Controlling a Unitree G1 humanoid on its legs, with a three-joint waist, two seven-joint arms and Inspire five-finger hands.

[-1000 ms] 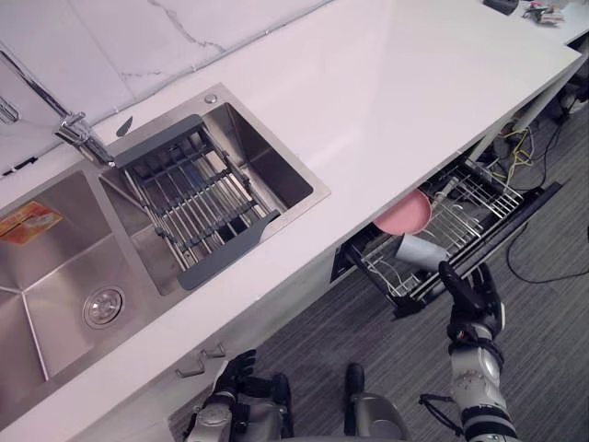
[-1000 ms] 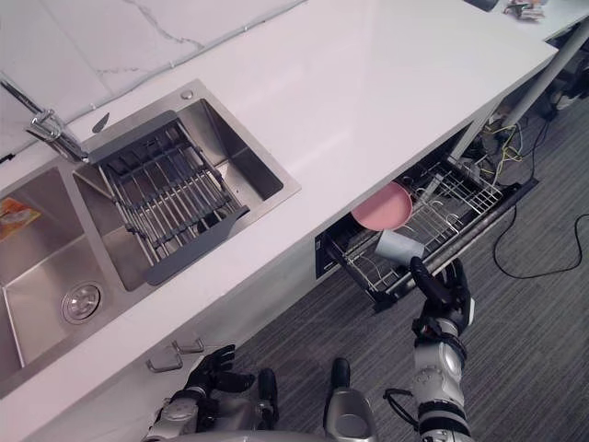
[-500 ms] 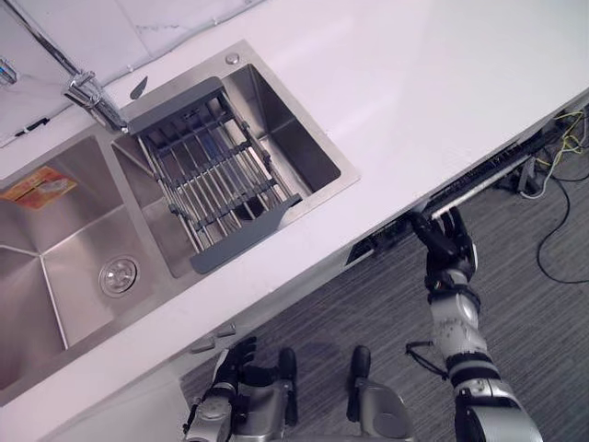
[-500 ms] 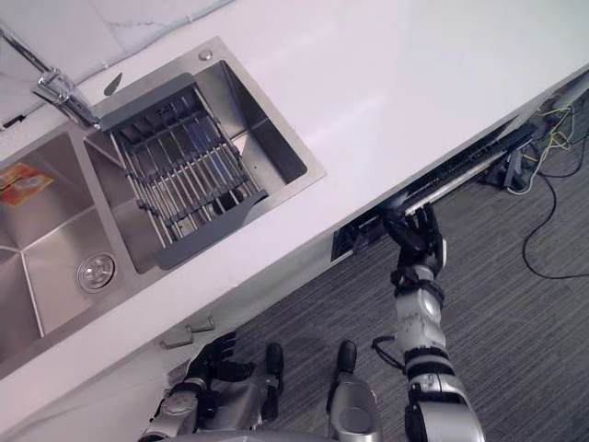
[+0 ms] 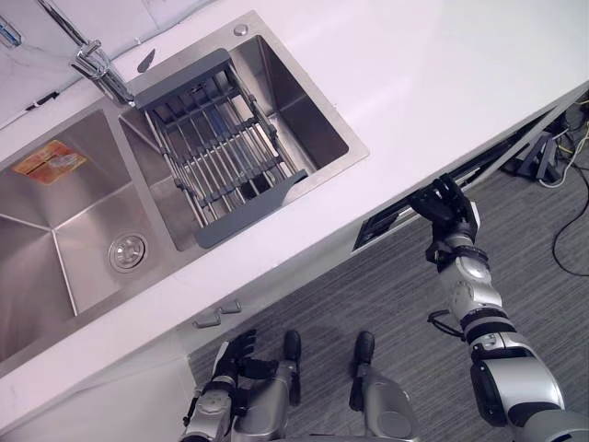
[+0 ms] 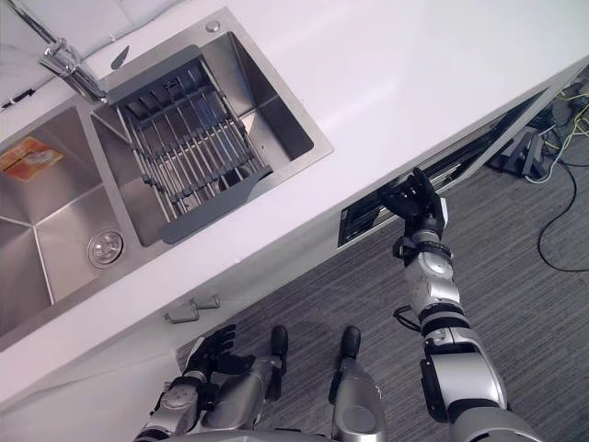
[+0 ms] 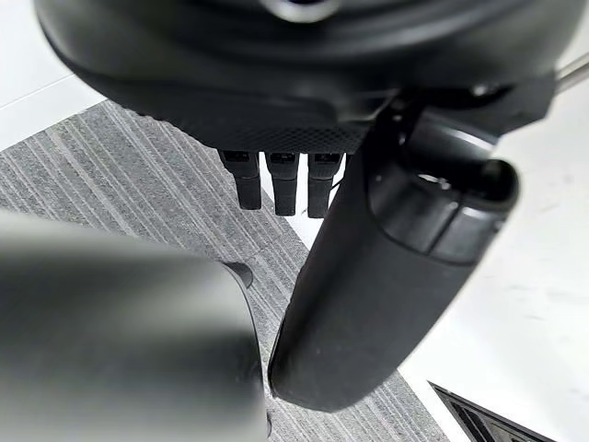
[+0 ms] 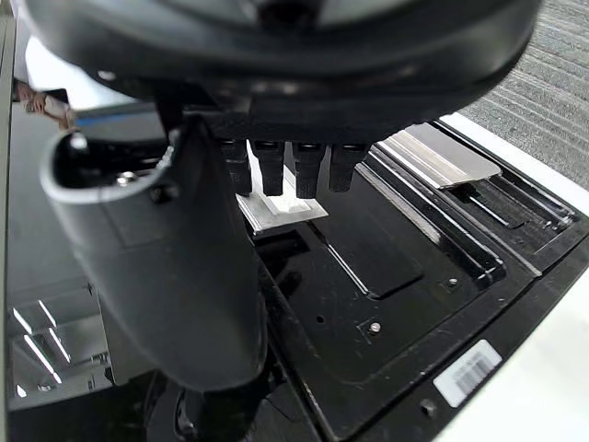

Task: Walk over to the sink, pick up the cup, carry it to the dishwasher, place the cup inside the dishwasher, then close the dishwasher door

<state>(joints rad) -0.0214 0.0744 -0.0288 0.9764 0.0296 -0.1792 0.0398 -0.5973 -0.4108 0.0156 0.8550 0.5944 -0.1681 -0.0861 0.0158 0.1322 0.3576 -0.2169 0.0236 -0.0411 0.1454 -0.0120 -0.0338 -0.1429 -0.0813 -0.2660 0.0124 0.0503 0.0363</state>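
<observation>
The dishwasher (image 5: 382,228) is a narrow dark slot under the white counter's front edge, and the counter hides what is inside it. My right hand (image 5: 444,204) is at that slot, open, with straight fingers against its front. In the right wrist view the fingers (image 8: 276,170) point at a black panel of the dishwasher (image 8: 386,276) with a metal latch plate and a label. My left hand (image 5: 224,387) hangs low by the cabinet front, relaxed and holding nothing.
A double steel sink (image 5: 55,239) is set in the counter (image 5: 442,64), with a grey drain rack (image 5: 216,152) across the right basin and a faucet (image 5: 92,64) behind. Cabinet handles (image 5: 216,316) are below it. Loose cables (image 5: 571,138) lie on the striped floor at right.
The pulled-out rack with the cup and pink plate has slid in under the counter. My right hand followed it forward to the slot. The camera has also shifted.
</observation>
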